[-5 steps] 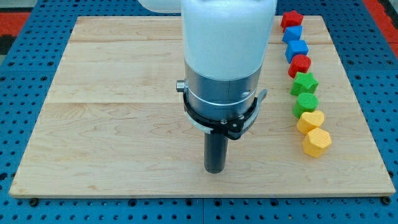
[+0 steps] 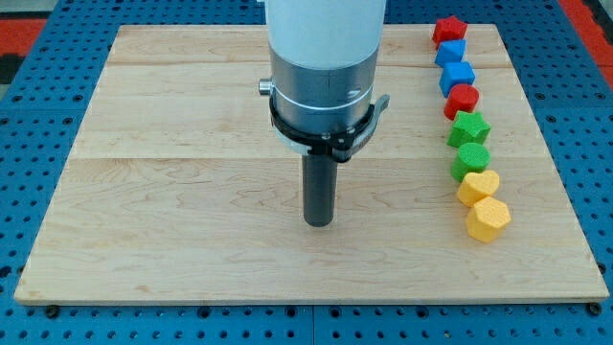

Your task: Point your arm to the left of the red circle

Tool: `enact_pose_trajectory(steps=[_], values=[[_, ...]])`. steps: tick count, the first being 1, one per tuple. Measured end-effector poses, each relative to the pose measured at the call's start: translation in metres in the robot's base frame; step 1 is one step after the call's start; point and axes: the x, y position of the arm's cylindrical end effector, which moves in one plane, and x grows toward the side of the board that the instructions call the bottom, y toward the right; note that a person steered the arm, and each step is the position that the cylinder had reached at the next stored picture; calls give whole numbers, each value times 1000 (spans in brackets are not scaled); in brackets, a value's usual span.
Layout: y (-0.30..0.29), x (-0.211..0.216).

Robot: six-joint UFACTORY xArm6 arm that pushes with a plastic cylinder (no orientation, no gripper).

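Observation:
The red circle (image 2: 462, 99) lies in a column of blocks along the board's right side, fourth from the top. My tip (image 2: 318, 223) rests on the wooden board (image 2: 172, 192) near its middle, well to the left of and below the red circle. Above the circle sit a red star (image 2: 448, 30) and two blue blocks (image 2: 451, 52) (image 2: 459, 75). Below it sit a green star (image 2: 468, 127), a green circle (image 2: 472, 158), a yellow heart-like block (image 2: 478, 186) and a yellow hexagon (image 2: 488, 219).
The board lies on a blue perforated table (image 2: 38, 115). The arm's wide white and grey body (image 2: 322, 67) hides part of the board's upper middle.
My tip has moved up the view and slightly left. The blocks have not moved.

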Motion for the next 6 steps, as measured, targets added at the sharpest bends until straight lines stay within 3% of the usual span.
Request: enact_pose_trajectory(steps=[2,6], values=[[14,-30],[105,-120]])
